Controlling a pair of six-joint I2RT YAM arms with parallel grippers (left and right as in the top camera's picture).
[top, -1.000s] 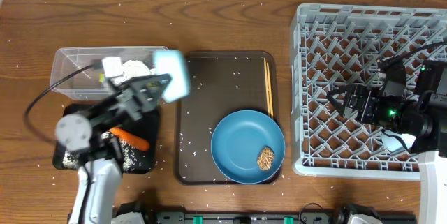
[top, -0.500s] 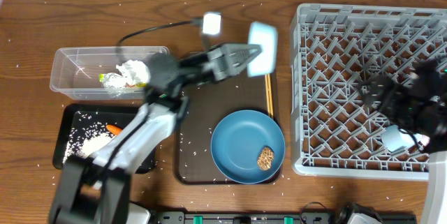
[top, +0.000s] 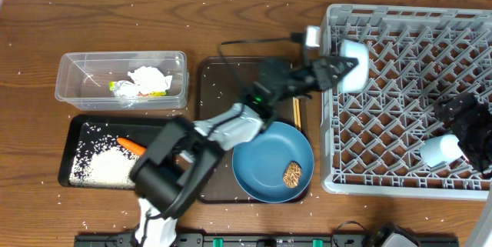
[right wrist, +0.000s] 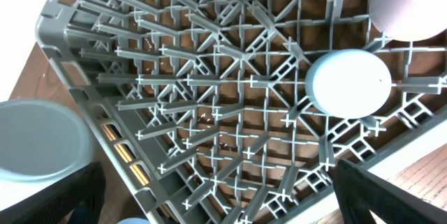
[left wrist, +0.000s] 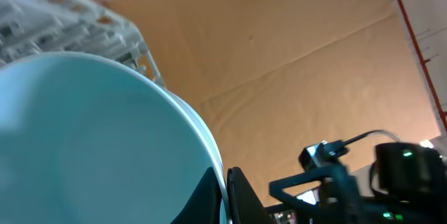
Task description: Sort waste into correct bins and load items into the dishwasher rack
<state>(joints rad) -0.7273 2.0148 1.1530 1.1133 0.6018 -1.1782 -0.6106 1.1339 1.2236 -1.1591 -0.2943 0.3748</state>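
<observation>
The pale blue-white bowl [top: 353, 55] is clamped by its rim in the left gripper [top: 340, 64], right over the dishwasher rack's [top: 400, 10] far-left corner. Probably just needs lowering. The right gripper [right wrist: 220, 199] is spread wide and empty over the rack.

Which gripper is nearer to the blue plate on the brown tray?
Left. The left gripper holds a bowl over the rack's left edge, diagonally beside the plate. The right gripper is open over the rack's right side, farther away.
</observation>
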